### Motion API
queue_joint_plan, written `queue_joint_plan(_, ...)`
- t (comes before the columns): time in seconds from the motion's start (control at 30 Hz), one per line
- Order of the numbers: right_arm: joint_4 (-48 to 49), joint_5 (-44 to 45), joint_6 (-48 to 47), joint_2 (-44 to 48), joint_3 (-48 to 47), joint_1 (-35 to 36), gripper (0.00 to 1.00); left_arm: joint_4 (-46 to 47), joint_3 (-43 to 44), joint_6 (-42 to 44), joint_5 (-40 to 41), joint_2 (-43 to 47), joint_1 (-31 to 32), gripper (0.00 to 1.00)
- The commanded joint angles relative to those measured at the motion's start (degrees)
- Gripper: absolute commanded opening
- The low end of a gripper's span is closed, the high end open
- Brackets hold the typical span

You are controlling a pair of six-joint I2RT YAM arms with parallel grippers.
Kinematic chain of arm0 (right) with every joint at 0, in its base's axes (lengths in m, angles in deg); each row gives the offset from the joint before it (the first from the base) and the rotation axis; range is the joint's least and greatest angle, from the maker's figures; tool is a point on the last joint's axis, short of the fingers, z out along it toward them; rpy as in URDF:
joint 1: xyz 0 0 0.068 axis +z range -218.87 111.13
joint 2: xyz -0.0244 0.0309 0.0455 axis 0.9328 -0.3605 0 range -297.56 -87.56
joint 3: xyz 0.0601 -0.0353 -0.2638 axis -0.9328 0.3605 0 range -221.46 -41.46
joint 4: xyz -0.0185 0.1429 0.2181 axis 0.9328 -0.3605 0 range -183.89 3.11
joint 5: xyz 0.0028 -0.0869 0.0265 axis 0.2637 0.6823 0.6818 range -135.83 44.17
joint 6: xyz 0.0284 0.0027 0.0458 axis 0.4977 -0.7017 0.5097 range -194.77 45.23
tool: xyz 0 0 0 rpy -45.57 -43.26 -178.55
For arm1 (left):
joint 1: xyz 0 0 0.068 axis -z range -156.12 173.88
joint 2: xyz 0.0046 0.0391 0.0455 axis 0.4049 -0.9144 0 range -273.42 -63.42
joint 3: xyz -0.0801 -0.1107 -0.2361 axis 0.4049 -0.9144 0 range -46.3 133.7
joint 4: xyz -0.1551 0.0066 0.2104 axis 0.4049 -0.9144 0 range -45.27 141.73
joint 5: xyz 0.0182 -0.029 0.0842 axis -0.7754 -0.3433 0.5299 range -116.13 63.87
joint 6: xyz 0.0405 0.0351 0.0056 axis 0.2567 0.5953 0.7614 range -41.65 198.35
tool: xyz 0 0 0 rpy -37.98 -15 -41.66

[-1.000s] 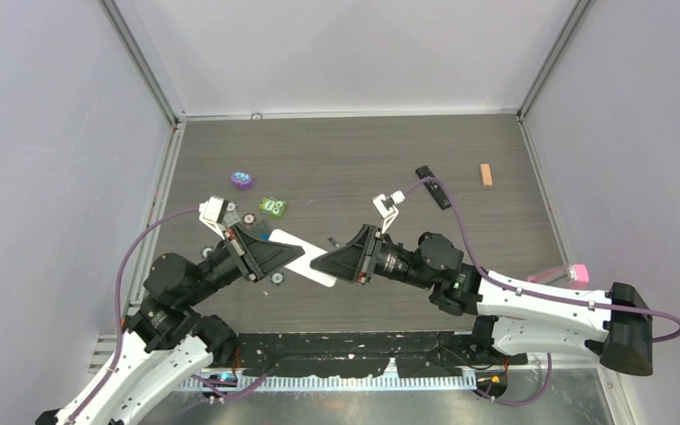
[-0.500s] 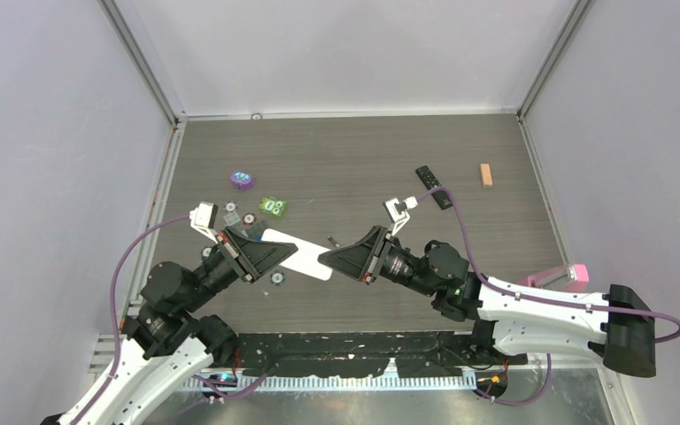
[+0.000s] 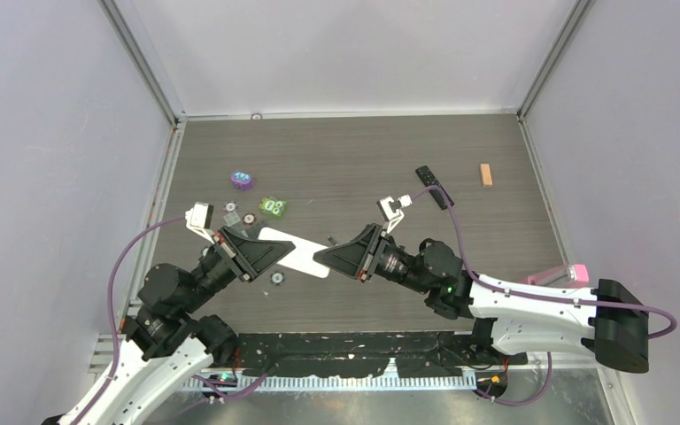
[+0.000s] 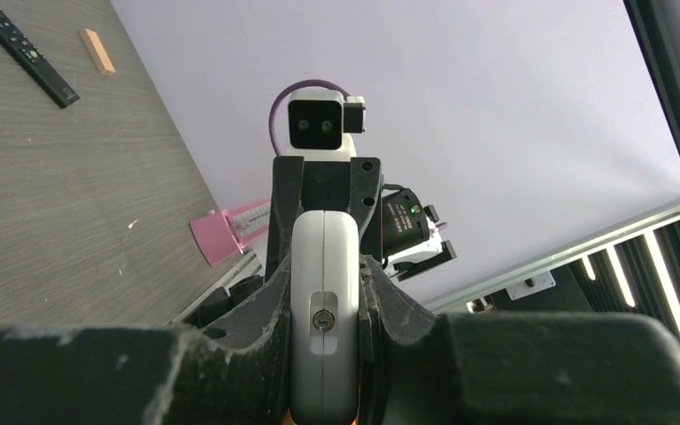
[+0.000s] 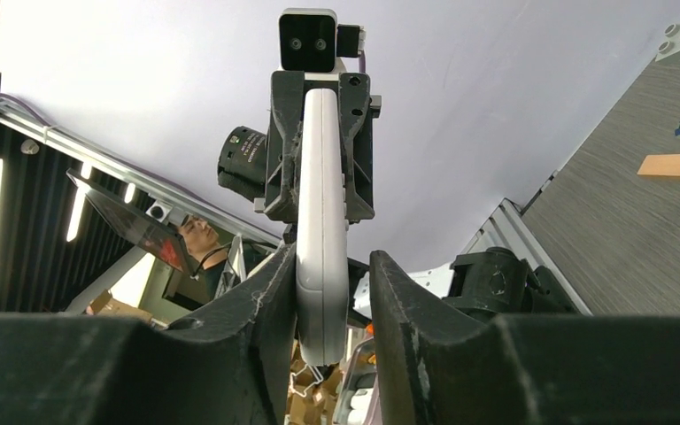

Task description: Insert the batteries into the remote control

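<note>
A long white remote [image 3: 299, 254] is held off the table between both arms. My left gripper [image 3: 274, 251] is shut on its left end; in the left wrist view the remote [image 4: 323, 266] is pinched between both fingers [image 4: 276, 301]. My right gripper [image 3: 329, 258] is open around the other end. In the right wrist view the remote [image 5: 321, 221] lies against the left finger [image 5: 270, 292], with a gap to the right one. A slim black remote [image 3: 433, 187] lies at the back right and also shows in the left wrist view [image 4: 22, 49]. I cannot make out the batteries.
A purple toy [image 3: 242, 181], a green toy [image 3: 273, 207] and round chips [image 3: 249, 219] lie at the left. Another chip [image 3: 277, 278] lies under the white remote. A wooden block [image 3: 486, 175] sits at the back right and a pink object [image 3: 569, 273] by the right edge.
Both arms have barely moved with the white remote. The left gripper stays shut on it, and the right gripper is closing on its other end.
</note>
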Motion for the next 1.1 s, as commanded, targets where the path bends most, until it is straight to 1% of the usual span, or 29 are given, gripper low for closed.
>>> queue_joint_plan(0.0,-2.8,-1.1,-1.1,-1.5,-1.1,0.3,0.32,5.6,1.8,-0.8,0.5,1.1,0.2,0.0)
queue_joint_plan(0.03,-3.0,-1.5,-1.2,-1.6,-1.0,0.3,0.29,5.4,1.7,-1.2,0.8,1.1,0.2,0.0)
queue_joint_plan(0.07,-3.7,-1.7,-1.7,-1.6,-0.8,0.2,0.22,5.1,1.7,-1.7,1.4,1.2,0.2,0.0)
queue_joint_plan(0.1,-3.8,-1.8,-1.9,-1.6,-0.6,0.3,0.19,3.5,1.6,-3.0,2.6,1.4,0.2,0.0)
queue_joint_plan(0.13,-3.6,-1.7,-2.2,-1.6,0.3,0.4,0.13,2.6,1.4,-3.9,3.7,1.8,0.2,0.0)
queue_joint_plan(0.27,-3.5,-1.1,-3.6,-0.4,3.2,0.4,0.06,3.1,-1.2,-5.8,8.7,4.3,0.2,0.0)
queue_joint_plan(0.47,-1.1,-0.9,-5.6,2.6,8.3,0.4,0.05,0.9,-3.0,-5.8,17.6,10.0,0.2,0.0)
queue_joint_plan(0.57,0.4,-0.7,-5.6,3.4,10.2,0.3,0.05,-0.2,-3.4,-5.4,19.7,11.6,0.2,0.0)
queue_joint_plan(0.77,1.0,-0.7,-3.9,3.7,10.4,-0.6,0.05,-0.6,-3.5,-4.4,20.0,11.5,0.2,0.0)
queue_joint_plan(0.87,-0.2,-0.6,-3.2,3.2,9.0,-0.7,0.05,-0.1,-3.5,-4.2,18.4,10.0,0.2,0.0)
queue_joint_plan(0.93,-1.6,0.0,-2.3,2.6,7.4,-0.8,0.07,0.4,-3.4,-3.7,17.2,8.6,0.2,0.0)
queue_joint_plan(1.07,-3.1,1.4,-0.6,2.7,6.5,-1.1,0.08,-3.3,-1.5,-0.6,16.0,6.0,0.2,0.0)
